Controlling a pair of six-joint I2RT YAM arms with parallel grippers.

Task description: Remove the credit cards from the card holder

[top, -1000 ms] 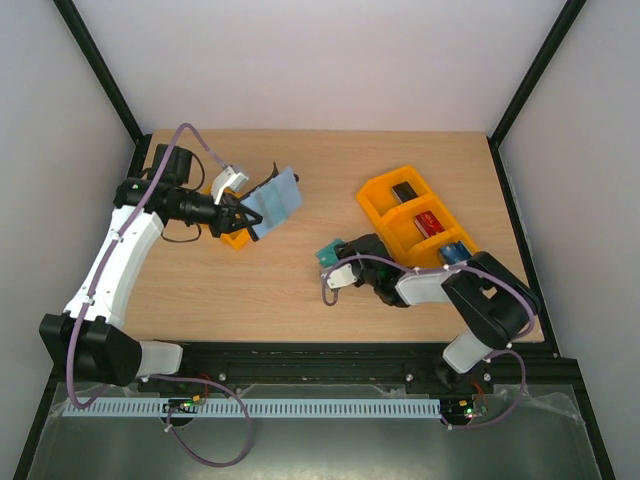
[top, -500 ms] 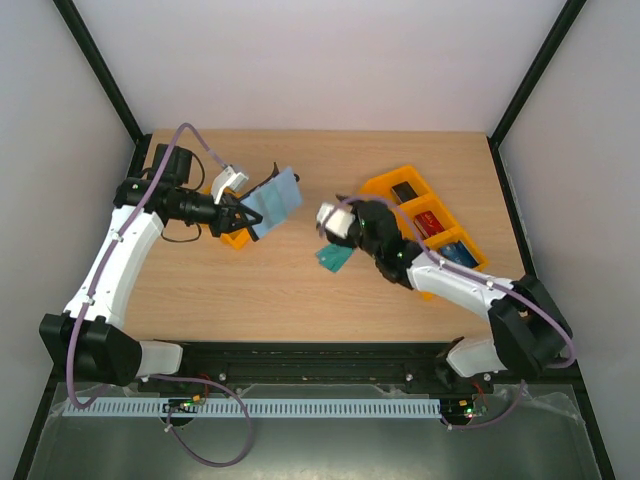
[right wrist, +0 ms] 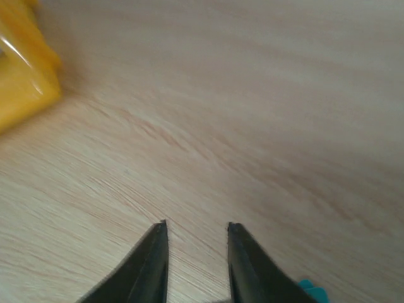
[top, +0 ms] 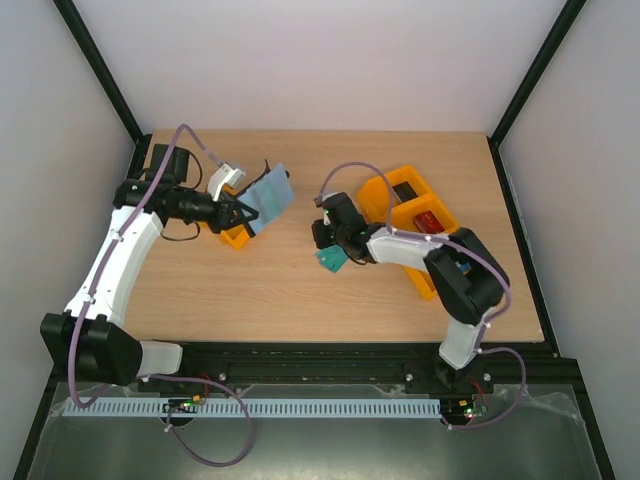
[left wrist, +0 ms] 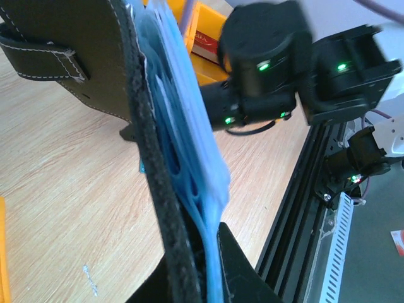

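Some teal credit cards lie flat on the bench [top: 250, 290], just beside the right gripper [right wrist: 197, 252], whose jaws stand narrowly apart with nothing between them. The left gripper [top: 238, 215] is clamped on the open card holder [top: 265, 195], held off the bench near a small orange tray [top: 232, 238].

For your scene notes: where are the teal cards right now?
Top view: the teal cards lie on the table near its middle, just beside the right pincer, left of the orange tray.
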